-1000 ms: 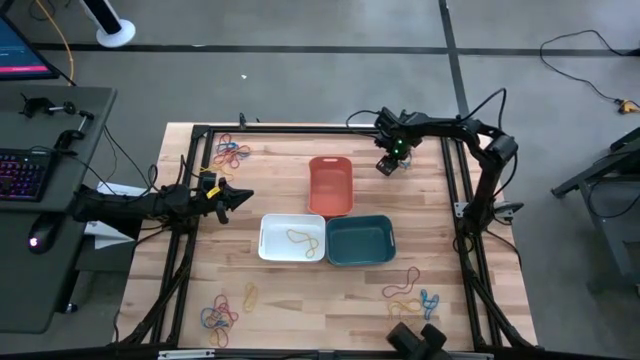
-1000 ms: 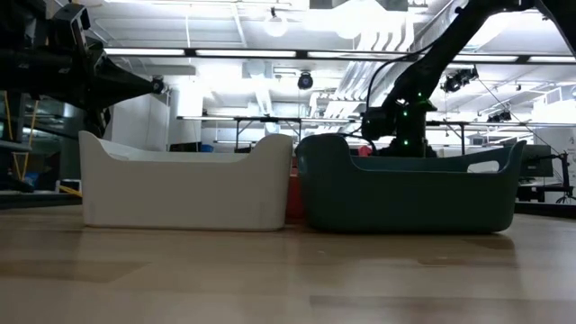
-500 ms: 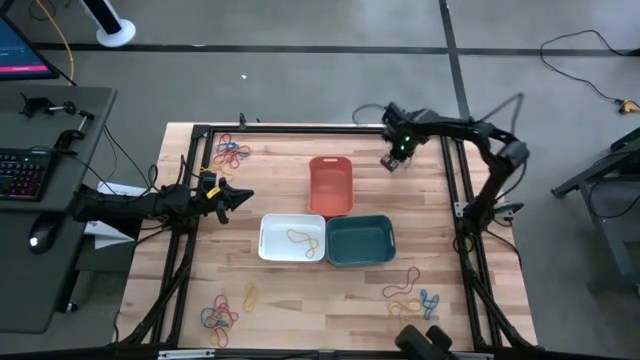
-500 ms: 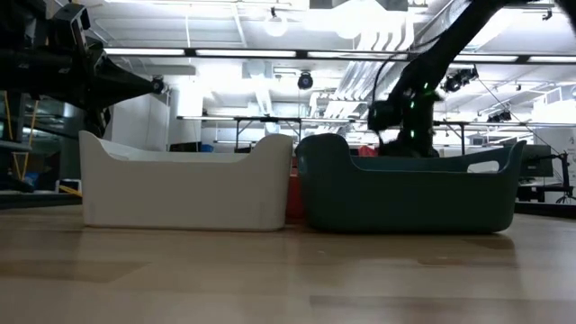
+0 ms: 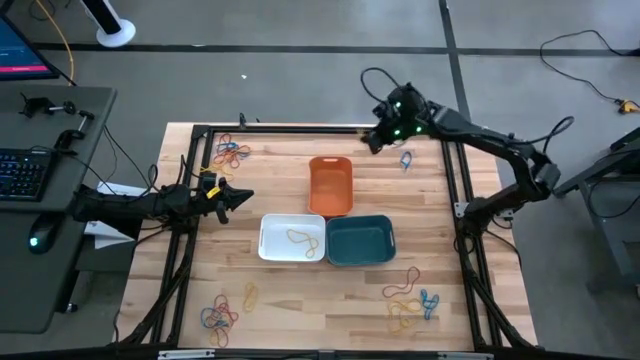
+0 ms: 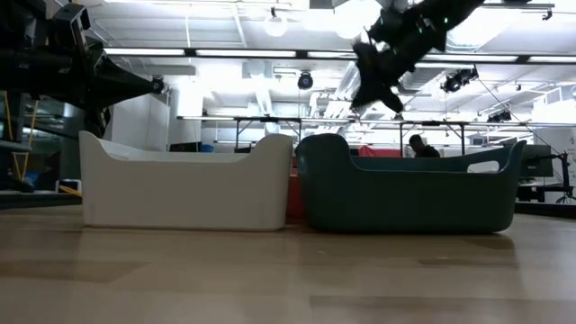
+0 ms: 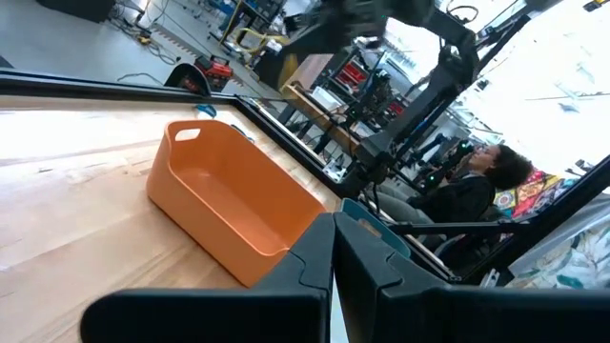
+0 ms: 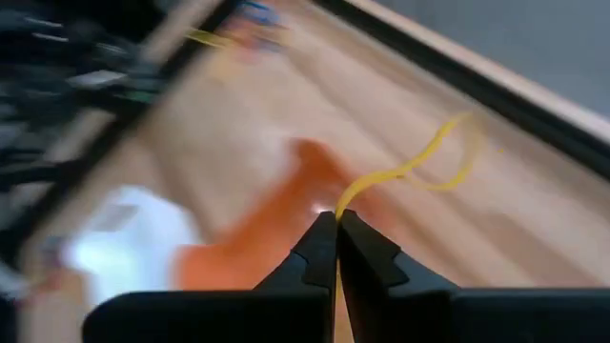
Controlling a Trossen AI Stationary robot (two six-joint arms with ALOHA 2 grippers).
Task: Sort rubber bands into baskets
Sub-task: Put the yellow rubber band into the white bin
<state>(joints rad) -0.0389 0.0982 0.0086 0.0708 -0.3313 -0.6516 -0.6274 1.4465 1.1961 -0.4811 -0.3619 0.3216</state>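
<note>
Three baskets stand mid-table: orange (image 5: 331,185), white (image 5: 292,238) holding a yellow rubber band (image 5: 300,239), and teal (image 5: 360,240). My right gripper (image 5: 372,140) hangs high over the table's far edge, beyond the orange basket, shut on a yellow rubber band (image 8: 419,164). In the low view it shows up above the teal basket (image 6: 378,67). A blue rubber band (image 5: 406,158) lies flat on the table close by. My left gripper (image 5: 243,195) waits shut at the table's left side, touching nothing. My right gripper pinches the yellow rubber band between its two fingertips at one end of the loop (image 8: 339,208). The rest of the loop (image 8: 457,157) trails loose and curled beyond the fingertips, lifted clear of the table.
Heaps of mixed rubber bands lie at the far left corner (image 5: 230,152), the near left (image 5: 220,312) and the near right (image 5: 410,300). A black frame (image 5: 300,129) runs around the table's edges. A seated person (image 7: 477,186) shows in the room beyond.
My right gripper has risen from the table at the far right and swung toward the far edge and the left, carrying the yellow rubber band up clear of the wood. The blue rubber band stays on the table where the gripper was.
</note>
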